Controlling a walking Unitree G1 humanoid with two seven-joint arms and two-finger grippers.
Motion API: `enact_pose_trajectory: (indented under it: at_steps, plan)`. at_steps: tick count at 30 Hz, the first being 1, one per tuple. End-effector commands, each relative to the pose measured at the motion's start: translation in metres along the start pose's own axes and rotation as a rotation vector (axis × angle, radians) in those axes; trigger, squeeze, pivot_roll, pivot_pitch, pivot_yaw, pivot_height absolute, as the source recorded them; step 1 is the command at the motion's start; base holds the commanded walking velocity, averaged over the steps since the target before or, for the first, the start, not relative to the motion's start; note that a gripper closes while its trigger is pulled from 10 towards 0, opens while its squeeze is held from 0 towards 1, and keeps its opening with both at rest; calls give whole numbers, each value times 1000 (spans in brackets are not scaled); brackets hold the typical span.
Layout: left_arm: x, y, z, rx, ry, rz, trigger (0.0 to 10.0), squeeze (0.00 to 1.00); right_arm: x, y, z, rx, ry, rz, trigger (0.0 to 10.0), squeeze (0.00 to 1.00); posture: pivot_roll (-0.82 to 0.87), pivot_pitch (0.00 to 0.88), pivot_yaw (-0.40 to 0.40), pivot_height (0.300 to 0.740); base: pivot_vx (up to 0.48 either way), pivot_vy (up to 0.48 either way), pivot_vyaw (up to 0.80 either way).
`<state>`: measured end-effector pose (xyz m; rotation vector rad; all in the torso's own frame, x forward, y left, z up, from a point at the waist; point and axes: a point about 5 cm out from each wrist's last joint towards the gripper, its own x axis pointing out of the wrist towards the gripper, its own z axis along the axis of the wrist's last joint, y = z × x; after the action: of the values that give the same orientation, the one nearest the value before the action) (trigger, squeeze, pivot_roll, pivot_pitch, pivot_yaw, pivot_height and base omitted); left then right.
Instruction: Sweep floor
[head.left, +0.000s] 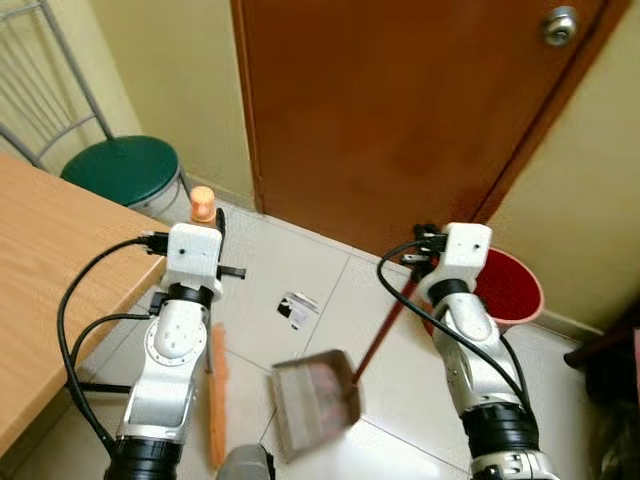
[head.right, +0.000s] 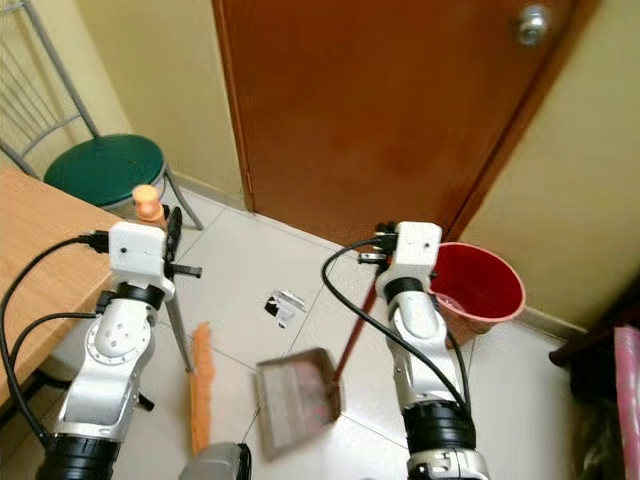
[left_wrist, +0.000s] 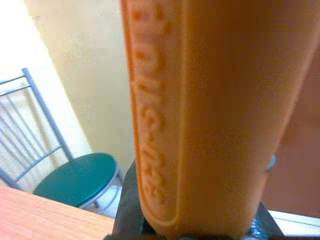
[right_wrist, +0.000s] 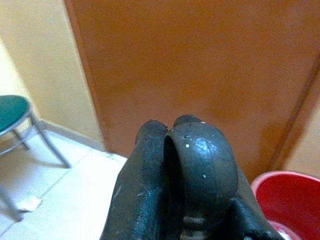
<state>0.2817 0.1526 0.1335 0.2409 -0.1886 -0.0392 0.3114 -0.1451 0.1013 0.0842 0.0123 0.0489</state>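
**Both grippers up, broom in one, dustpan in the other**

Left gripper is up at chest height, clamped on the orange top of the broom handle; wrist cam shows the orange grip w/ raised lettering pinched btwn the black fingers. Broom shaft drops straight down from it, and the orange broom head sits on the white tile floor below, close by the left arm.

Right gripper is raised too, closed round the dark rounded end of the dustpan handle. Red-brown handle slants down and to the robot's left from it to the grey dustpan, which is low, tilted, between the two arms.

Scrap of black-and-white litter lies on the tiles ahead of the pan, roughly midway btwn both grippers, apart from pan and broom.

Red bucket sits just beside the right gripper, on its outer side. Brown door stands ahead of both. Green stool is ahead of the left gripper, wooden table on its outer side.
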Motion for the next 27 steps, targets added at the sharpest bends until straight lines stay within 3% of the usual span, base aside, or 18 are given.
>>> enact_pose_trajectory:
  at_steps: [1, 7, 16, 20, 27]
  plan:
    - [5, -3, 15, 5, -74, -18, 10000, 0, 2, -7, 13, -13, -51, -19, 10000, 0, 28, 31, -19, 740, 296, 0, 0]
    - [7, 2, 17, 19, -83, -4, 10000, 0, 1, -15, 16, -34, -45, -39, 10000, 0, 15, 61, -49, 740, 305, 0, 0]
    - [9, 2, 17, 13, -79, -12, 10000, 0, 2, -15, 17, -28, -44, -42, 10000, 0, 6, 71, -19, 740, 302, 0, 0]
    - [10, 1, 20, 12, -95, -12, 10000, 0, 1, -12, 13, -17, -37, -42, 10000, 0, 12, 73, -21, 740, 0, 0, -725]
    - [21, 1, 17, 65, -96, -55, 10000, 0, -3, -7, 9, -23, -23, -25, 10000, 0, 13, 79, -32, 740, 0, 0, 0]
